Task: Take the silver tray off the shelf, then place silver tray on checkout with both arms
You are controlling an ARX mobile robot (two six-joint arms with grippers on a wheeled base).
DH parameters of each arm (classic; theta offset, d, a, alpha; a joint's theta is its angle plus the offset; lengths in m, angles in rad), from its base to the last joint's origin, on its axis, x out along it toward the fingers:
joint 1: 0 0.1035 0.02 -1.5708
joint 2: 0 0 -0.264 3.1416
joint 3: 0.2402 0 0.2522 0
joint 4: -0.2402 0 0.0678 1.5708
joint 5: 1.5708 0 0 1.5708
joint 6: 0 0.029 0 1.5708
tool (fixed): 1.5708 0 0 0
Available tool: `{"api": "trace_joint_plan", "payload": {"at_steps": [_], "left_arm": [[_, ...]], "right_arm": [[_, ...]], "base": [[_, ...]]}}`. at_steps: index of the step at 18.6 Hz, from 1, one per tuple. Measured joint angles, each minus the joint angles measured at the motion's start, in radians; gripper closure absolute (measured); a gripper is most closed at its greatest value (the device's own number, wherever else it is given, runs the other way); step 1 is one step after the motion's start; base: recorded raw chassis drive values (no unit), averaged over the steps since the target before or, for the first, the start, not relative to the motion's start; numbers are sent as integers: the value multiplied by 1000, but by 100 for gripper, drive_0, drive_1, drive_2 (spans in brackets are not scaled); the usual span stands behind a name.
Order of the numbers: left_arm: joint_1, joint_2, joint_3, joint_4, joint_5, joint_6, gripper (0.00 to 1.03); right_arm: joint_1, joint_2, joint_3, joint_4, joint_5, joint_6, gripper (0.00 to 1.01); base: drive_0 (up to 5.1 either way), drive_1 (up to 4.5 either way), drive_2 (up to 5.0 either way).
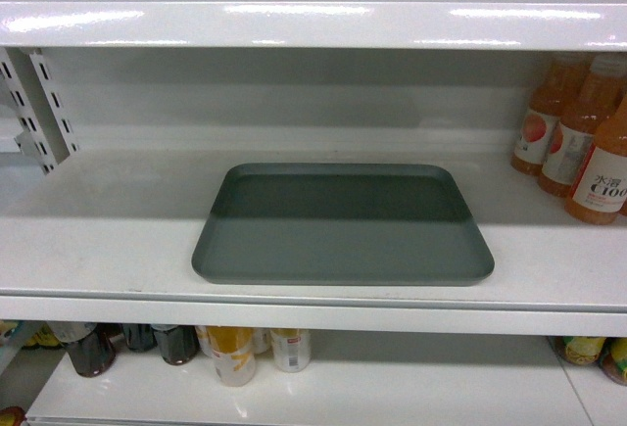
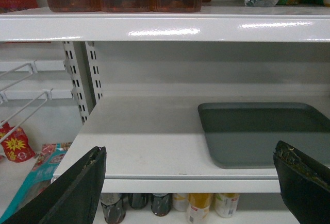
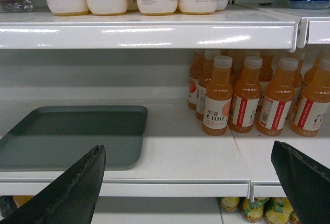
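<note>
The tray (image 1: 343, 225) lies flat on the middle shelf (image 1: 98, 240), grey-green with a low rim, close to the board's front edge. Neither arm shows in the head view. In the left wrist view the tray (image 2: 268, 134) sits ahead and to the right, and my left gripper (image 2: 191, 177) is open, its black fingers (image 2: 77, 188) short of the shelf edge. From the right wrist the tray (image 3: 72, 136) lies ahead and to the left; my right gripper (image 3: 188, 180) is open too, holding nothing. The checkout is out of view.
Orange juice bottles (image 1: 583, 142) stand at the shelf's right end, near the tray's right side. A slotted white upright (image 1: 39, 103) rises at the left. The upper shelf board (image 1: 313, 20) overhangs closely. Cans and bottles (image 1: 235, 353) fill part of the shelf below.
</note>
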Motion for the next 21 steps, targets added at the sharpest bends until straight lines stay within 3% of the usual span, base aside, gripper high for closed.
{"api": "trace_joint_plan", "payload": {"at_steps": [21], "left_arm": [[0, 0, 0, 0, 0, 0, 5]], "right_arm": [[0, 0, 0, 0, 0, 0, 3]], "base": [[0, 0, 0]]}}
